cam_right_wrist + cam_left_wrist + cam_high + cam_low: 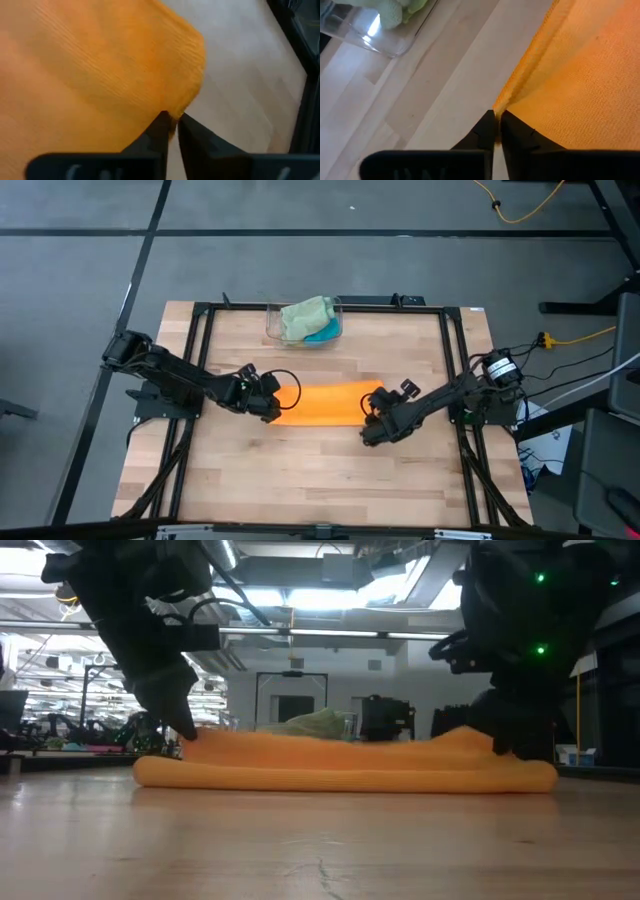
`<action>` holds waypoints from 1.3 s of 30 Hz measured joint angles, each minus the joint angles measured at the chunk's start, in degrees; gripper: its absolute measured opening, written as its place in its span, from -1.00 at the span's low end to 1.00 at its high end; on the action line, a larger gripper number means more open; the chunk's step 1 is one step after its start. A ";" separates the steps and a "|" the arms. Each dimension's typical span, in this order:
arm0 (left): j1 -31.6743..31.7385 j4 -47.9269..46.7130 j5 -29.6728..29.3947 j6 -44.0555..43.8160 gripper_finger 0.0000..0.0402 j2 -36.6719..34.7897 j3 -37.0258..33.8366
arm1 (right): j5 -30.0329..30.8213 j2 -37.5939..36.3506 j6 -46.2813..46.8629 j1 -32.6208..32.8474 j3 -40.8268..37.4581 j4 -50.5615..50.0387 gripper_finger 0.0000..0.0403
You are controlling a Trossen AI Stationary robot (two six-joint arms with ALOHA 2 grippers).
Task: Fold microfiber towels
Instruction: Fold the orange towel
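An orange microfiber towel (pixel 325 403) lies as a long folded strip across the middle of the table (pixel 300 470), its gripped edge held up off the wood. My left gripper (pixel 275 408) is at its left end, and my right gripper (pixel 368 425) is at its right end. Each is shut on the cloth's edge. In the low view the strip (pixel 340 765) stretches between the left gripper (pixel 185 735) and the right gripper (pixel 512 745). A pale sage green towel (pixel 308 315) and a teal blue one (pixel 322 335) lie in the clear bin. My left gripper pinches the orange towel's left-end corner (pixel 501 104) between its two fingertips, coming slanting down from the table's left. The cloth's held edge is raised off the table. My right gripper pinches the edge of the towel's right end (pixel 176 111) at its fingertips, slanting down from the right. A sliver of cloth shows between the fingers, and the towel's near fold rests on the table.
The clear plastic bin (pixel 272 330) stands at the far edge, centre, and shows in the left wrist view as the bin (pixel 385 40). A black frame (pixel 455 380) runs around the wooden table. Bare wood lies on the near side of the towel.
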 joint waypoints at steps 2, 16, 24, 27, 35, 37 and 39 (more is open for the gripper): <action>-0.02 -0.01 0.09 -0.05 -0.82 0.00 0.00 | -0.75 0.00 -0.08 -0.41 -0.04 -0.27 -0.69; -0.34 -0.30 1.66 -0.28 -0.44 -0.14 0.00 | -0.90 0.00 -5.68 -0.62 8.38 -10.00 -0.31; -1.50 -7.76 11.97 -0.55 -0.46 -5.66 5.37 | -4.27 -0.04 -17.57 0.09 15.98 2.14 -0.31; -2.11 -14.89 9.56 1.16 -0.46 -8.81 9.82 | -4.16 -0.07 -24.35 0.05 16.41 11.75 -0.31; -2.10 -21.71 -0.72 0.82 -0.46 -16.48 15.76 | -3.82 -0.07 -45.58 -0.08 16.41 33.14 -0.31; -2.10 -21.05 -2.32 -1.18 -0.46 -17.51 15.35 | -4.02 -0.07 -49.00 -0.08 16.41 37.04 -0.31; -2.10 -20.87 -4.13 -4.13 -0.46 -17.66 14.43 | -4.15 -0.07 -51.05 -0.10 16.41 39.43 -0.31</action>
